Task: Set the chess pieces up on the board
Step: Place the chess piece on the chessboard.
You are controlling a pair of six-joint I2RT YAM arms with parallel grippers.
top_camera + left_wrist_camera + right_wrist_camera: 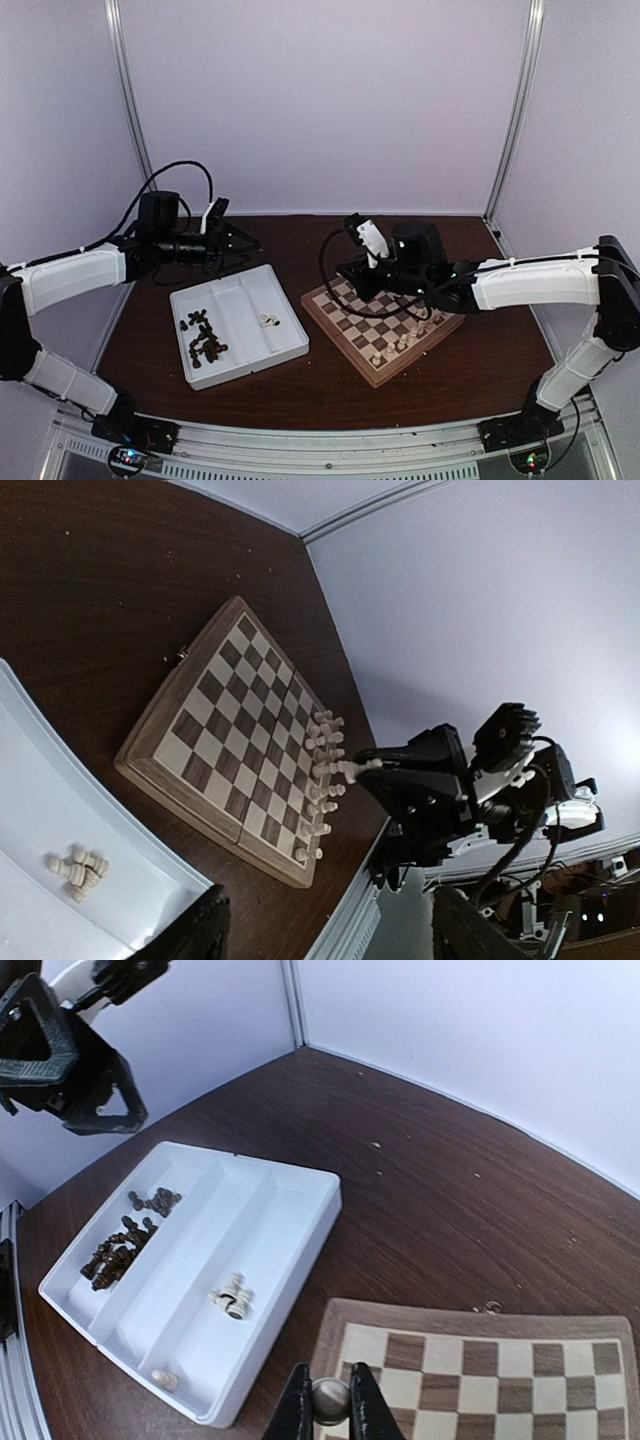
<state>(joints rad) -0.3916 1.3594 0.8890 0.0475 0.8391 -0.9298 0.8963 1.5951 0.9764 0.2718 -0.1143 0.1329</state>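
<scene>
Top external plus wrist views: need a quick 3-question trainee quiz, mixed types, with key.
1. True or false: the right gripper is shut on a cream-white chess piece.
2. Fill in: every piece standing on the chessboard is ____ in colour.
3. Where do the dark brown pieces lie? A on the chessboard; B in the white tray; C in the right gripper.
Key: 1 true; 2 cream-white; 3 B.
</scene>
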